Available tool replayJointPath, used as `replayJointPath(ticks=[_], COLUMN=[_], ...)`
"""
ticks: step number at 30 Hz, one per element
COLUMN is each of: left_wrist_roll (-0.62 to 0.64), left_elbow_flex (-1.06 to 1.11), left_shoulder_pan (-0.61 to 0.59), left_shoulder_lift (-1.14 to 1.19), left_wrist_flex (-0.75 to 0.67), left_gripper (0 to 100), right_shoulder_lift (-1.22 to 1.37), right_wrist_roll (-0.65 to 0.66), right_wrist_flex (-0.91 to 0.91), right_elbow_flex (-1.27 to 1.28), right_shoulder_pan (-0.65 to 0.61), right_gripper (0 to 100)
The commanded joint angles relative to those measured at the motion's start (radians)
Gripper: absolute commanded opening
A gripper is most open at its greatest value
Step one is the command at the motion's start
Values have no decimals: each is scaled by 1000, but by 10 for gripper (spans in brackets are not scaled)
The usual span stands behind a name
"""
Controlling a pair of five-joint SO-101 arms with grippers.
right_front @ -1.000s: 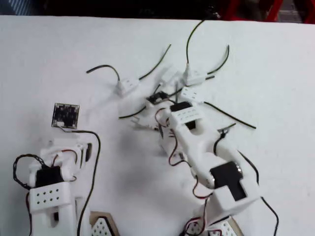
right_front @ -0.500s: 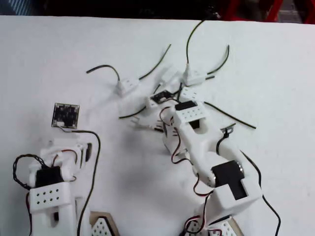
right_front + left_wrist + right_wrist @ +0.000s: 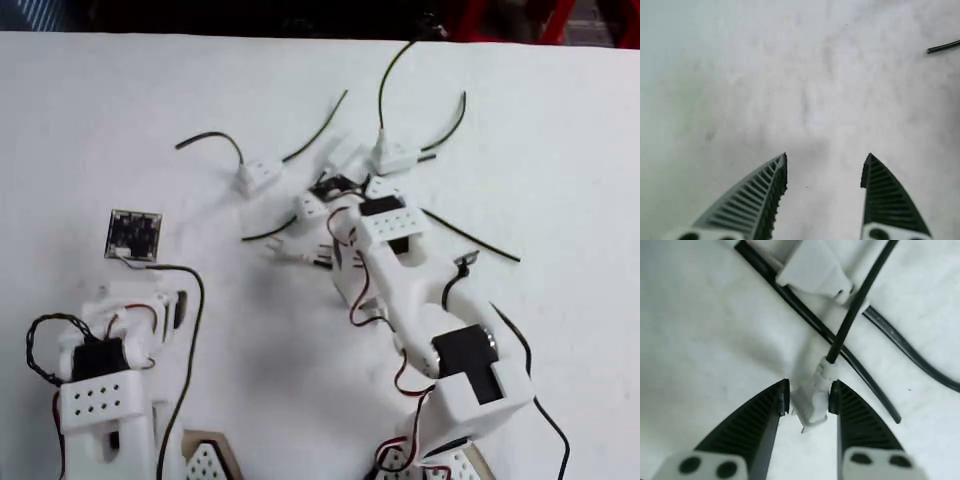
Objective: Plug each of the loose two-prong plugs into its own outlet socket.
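Two-prong plug (image 3: 812, 399): held up off the table (image 3: 560, 120) around its middle, among outlet sockets (image 3: 398, 158). Right gripper (image 3: 808, 388) is clamping its body between both fingers. Left gripper (image 3: 825, 159) is hanging open by the near-left corner. Advisable: squaring the grip before inserting.

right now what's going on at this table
Two robot arms are set up to plug loose plugs into sockets. The right gripper is closed on the sides of a white two-prong plug that trails a black cable. A white socket block lies just beyond it. The left gripper is open over bare table, holding nothing.
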Motion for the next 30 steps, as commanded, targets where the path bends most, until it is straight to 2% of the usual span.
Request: replayJointPath(ticks=[1, 8, 19, 21, 30], left_wrist_roll=[-11, -11, -11, -11, -11], left_elbow_flex=[-5, -5, -5, -5, -5], left_shoulder_pan=[-5, -5, -5, -5, -4], left_shoulder_lift=[-18, -18, -18, -18, -18], left_wrist_flex=[-20, -20, -20, -20, -20], left_gripper=[244, 244, 244, 244, 244], right_shoulder_lift=[-22, -22, -24, -31, -392], right_wrist_roll=[0, 0, 2, 8, 8], right_wrist_flex=[10, 7, 13, 30, 154], right_elbow_flex=[-34, -32, -32, -37, 14], right_shoulder_pan=[13, 13, 13, 13, -4], right_gripper=[134, 68, 60, 19, 18])
